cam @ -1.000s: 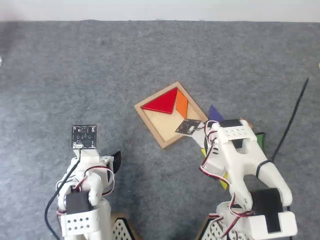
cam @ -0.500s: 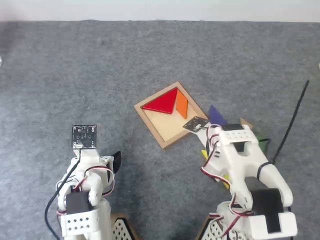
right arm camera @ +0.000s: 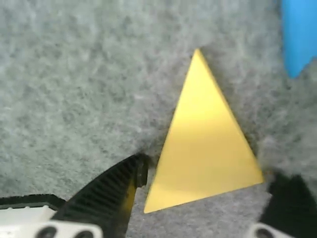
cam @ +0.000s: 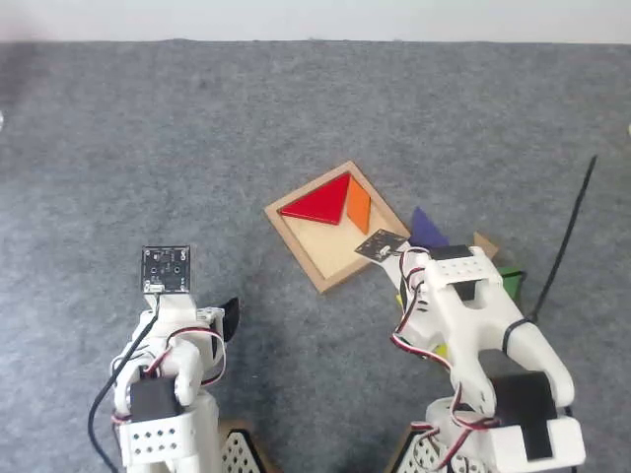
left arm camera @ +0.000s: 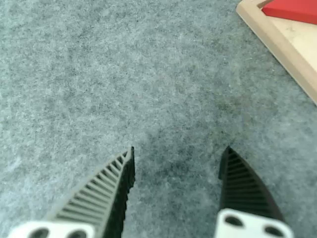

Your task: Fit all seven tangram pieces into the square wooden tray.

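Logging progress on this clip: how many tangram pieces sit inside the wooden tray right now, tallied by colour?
red triangle: 1
orange parallelogram: 1
Total in the wooden tray: 2

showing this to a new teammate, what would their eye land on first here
The red triangle and orange piece stand out, lying in the far corner of the wooden tray mid-table. In the right wrist view, a yellow triangle lies flat on the grey mat, between the open fingers of the right claw.
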